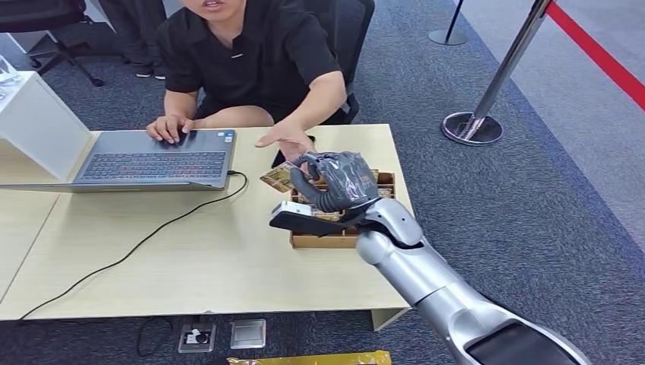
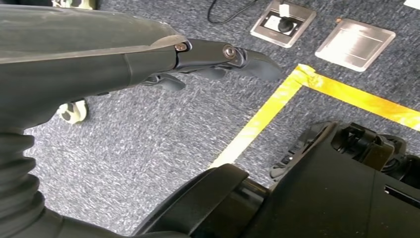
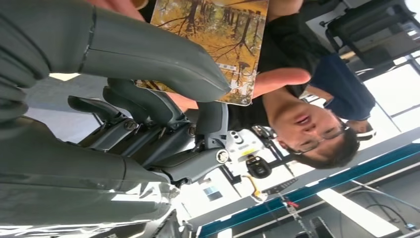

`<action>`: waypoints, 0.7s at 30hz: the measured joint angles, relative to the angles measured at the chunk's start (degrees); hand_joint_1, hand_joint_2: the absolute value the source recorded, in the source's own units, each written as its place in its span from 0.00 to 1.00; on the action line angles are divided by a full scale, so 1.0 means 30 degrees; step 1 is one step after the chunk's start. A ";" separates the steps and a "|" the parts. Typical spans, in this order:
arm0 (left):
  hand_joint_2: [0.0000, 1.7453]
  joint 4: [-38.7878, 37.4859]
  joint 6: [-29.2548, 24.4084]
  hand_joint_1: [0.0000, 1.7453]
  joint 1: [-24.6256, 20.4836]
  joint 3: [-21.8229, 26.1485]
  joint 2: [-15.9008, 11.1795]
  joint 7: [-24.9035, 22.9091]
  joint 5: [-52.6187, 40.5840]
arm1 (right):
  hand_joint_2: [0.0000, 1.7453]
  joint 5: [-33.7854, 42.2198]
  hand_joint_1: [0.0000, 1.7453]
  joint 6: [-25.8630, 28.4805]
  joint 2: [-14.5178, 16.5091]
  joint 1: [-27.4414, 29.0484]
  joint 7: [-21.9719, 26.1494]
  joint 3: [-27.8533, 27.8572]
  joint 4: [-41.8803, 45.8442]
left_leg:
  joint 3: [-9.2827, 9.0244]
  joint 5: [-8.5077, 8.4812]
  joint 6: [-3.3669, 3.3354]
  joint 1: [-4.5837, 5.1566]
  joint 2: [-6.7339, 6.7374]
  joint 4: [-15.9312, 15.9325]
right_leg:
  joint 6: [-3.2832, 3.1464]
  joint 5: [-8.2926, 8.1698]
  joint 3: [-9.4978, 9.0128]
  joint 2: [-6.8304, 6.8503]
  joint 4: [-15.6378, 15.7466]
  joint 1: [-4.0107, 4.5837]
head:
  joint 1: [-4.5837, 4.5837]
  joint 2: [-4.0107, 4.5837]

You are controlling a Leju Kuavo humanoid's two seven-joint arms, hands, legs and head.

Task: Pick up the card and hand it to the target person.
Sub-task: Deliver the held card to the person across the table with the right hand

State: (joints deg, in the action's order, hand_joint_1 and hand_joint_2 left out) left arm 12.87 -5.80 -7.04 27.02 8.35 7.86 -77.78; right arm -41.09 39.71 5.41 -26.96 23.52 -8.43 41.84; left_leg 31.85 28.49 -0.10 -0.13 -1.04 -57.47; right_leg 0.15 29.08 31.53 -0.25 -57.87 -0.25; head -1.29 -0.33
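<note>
The card, printed with autumn trees, sticks out of my right hand toward the person seated behind the table. In the right wrist view my thumb presses the card against the darker fingers. The person's open hand hovers palm down just above the card, and that hand lies right behind the card in the right wrist view. My right hand hangs over a brown cardboard box of cards. My left hand hangs beside my body over the carpet, fingers apart, holding nothing.
An open laptop sits at the table's back left under the person's other hand, with a black cable trailing across the tabletop. A white stand is far left. A stanchion base stands on the carpet to the right.
</note>
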 joint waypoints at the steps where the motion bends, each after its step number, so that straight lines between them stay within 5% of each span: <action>1: 0.00 0.0000 -0.0002 0.00 0.0002 0.0000 0.0000 0.0002 0.0002 | 0.00 -0.0015 0.00 0.0000 -0.0005 0.0011 -0.0015 0.0036 -0.0016 | 0.0000 0.0000 0.0000 0.0000 0.0000 0.0000 | 0.0000 0.0000 0.0000 0.0000 0.0000 0.0000 | 0.0000 0.0000; 21: 0.00 -0.0007 -0.0018 0.00 0.0033 0.0007 0.0000 0.0004 0.0033 | 0.00 -0.0379 0.00 0.0000 -0.0171 0.0282 -0.0322 0.0933 -0.0382 | 0.0002 0.0001 -0.0001 0.0000 -0.0004 -0.0001 | 0.0000 0.0000 0.0001 0.0003 0.0002 -0.0001 | 0.0007 0.0007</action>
State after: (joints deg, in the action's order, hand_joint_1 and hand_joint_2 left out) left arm 12.85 -5.86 -6.94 27.04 8.35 7.87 -77.68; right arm -42.23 39.71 4.90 -26.12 22.55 -5.63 40.70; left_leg 31.86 28.49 -0.10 -0.13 -1.05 -57.47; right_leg 0.15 29.08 31.54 -0.24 -57.87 -0.26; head -1.27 -0.31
